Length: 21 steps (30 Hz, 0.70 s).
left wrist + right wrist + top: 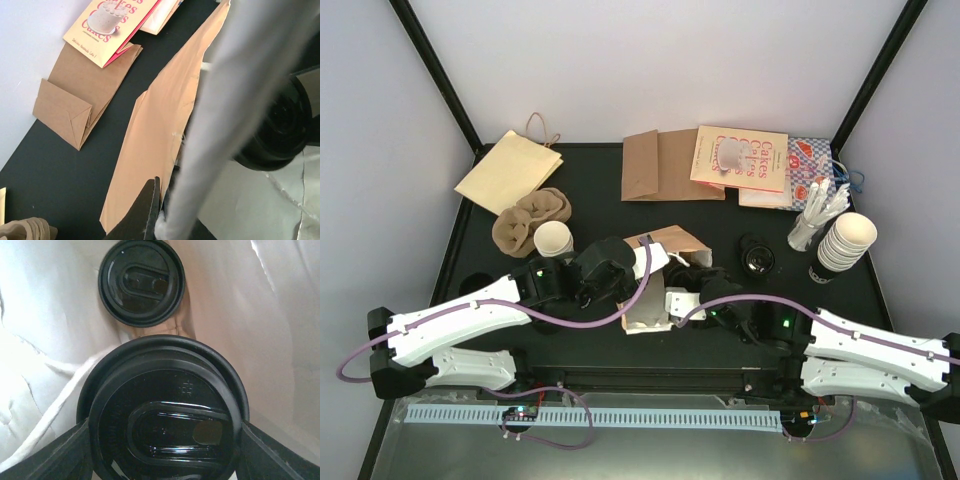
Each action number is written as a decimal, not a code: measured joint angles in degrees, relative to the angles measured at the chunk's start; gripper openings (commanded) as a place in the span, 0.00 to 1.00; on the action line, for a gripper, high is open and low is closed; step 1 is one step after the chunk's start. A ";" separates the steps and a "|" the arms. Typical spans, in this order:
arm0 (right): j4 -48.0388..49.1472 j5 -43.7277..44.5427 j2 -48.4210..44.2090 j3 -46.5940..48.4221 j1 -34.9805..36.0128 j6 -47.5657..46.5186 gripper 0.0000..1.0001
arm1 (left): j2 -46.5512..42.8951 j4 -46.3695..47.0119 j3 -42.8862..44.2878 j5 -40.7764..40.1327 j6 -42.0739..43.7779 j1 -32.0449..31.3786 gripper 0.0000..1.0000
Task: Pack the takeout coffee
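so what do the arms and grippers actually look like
The left arm and right arm both have white, rounded shell links with black joints and black wrist sections. A purple cable runs along each, and a small green light glows near each wrist. The left gripper and right gripper are black, with dark wedge-shaped fingers.

Robot lab booth, white walls (650,60), black tabletop (600,215)

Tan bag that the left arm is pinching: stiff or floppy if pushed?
Probably floppy: the bag wall wrinkles and bows where the left fingers pinch it. It is likely light, so it may slide on the smooth table if pushed.
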 measured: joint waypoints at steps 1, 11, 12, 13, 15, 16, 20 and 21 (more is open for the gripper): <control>0.00 0.28 0.09 0.00 -0.13 0.00 0.53 | 0.00 0.00 0.00 0.00 -0.17 -0.04 0.02; 2.62 2.56 3.45 0.11 -0.63 -1.22 0.53 | 0.00 0.07 0.00 0.07 -0.94 -0.50 0.02; 2.84 2.56 3.91 0.11 -0.63 -1.40 0.53 | 0.02 0.07 0.00 0.09 -1.11 -0.52 0.02; 3.04 2.54 4.24 0.11 -0.63 -1.60 0.53 | 0.07 0.07 0.02 0.07 -1.27 -0.59 0.02; 3.58 2.56 4.57 0.11 -0.63 -2.12 0.53 | 0.15 0.07 0.02 0.11 -1.60 -0.72 0.02; 3.74 2.56 4.68 0.11 -0.63 -2.34 0.53 | 0.24 0.07 0.02 0.13 -1.73 -0.76 0.02; 4.04 2.49 5.86 0.11 -0.66 -3.23 0.53 | 0.46 0.17 0.02 0.52 -2.21 -0.76 0.02; 4.07 2.43 6.14 0.11 -0.66 -3.32 0.53 | 0.46 0.17 0.04 0.61 -2.34 -0.79 0.02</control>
